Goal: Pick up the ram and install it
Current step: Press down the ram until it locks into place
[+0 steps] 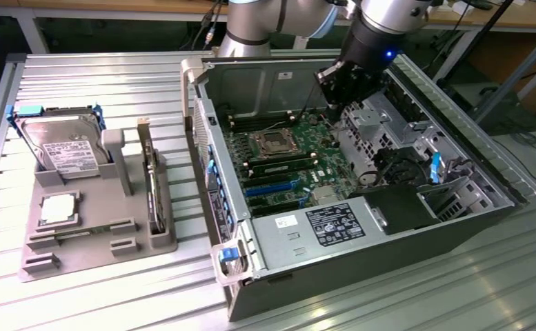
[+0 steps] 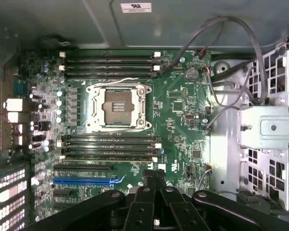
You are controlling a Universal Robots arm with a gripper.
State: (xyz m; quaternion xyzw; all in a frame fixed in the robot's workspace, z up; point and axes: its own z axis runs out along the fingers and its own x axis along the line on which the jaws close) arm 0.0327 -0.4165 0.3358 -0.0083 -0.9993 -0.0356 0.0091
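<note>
Silver-black arm (image 1: 378,27) reaches down into open black PC case (image 1: 360,227), gripper (image 2: 154,180) w/ jaws together, empty, above green motherboard (image 2: 173,96). Thin green ram (image 1: 148,183) upright in grey holder (image 1: 93,227), exterior view's left.

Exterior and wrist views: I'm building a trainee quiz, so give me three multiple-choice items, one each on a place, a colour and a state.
1. Where is the ram?
A. In a motherboard slot
B. On edge in the grey holder beside the case
C. In the gripper

2. What colour is the one coloured long slot on the motherboard?
A. Red
B. Blue
C. Yellow

3. How is the gripper?
A. Shut and empty, over the motherboard
B. Wide open
C. Resting on the table

Answers:
1 B: the thin stick stands in the holder at the exterior view's left of the case.
2 B: the slot below the black ones is bright blue.
3 A: the fingertips meet with nothing between them, and the board lies beneath.
</note>
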